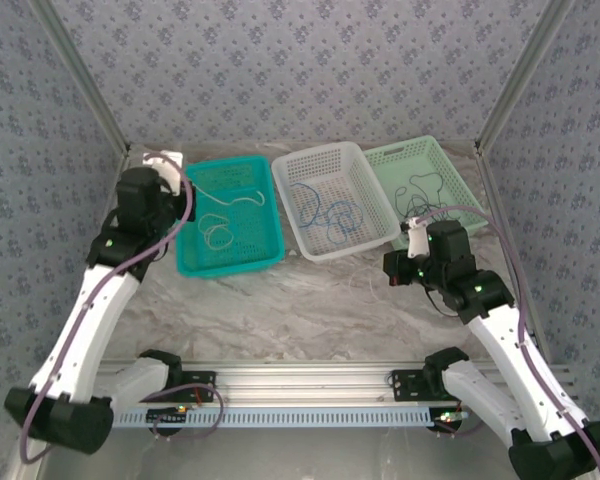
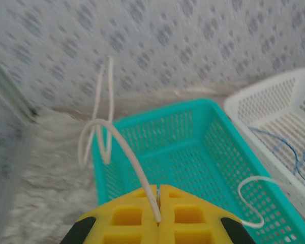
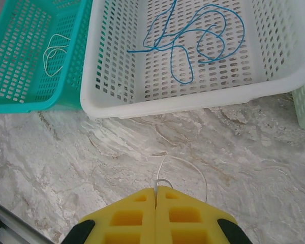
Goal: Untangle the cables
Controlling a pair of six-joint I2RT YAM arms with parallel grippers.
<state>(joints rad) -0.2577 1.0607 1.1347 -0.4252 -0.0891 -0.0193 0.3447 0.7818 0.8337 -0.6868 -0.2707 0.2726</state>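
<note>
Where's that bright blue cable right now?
The blue cable lies inside the white middle basket, seen from above, with the teal basket to its left and the pale green basket to its right.

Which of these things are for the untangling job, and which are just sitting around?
For the job:
- blue cable
- black cable
- pale cable, pinched in the left tool
- thin pale wire, pinched in the right tool

Just sitting around:
- teal basket, white basket and green basket, which only hold cables
- table
</note>
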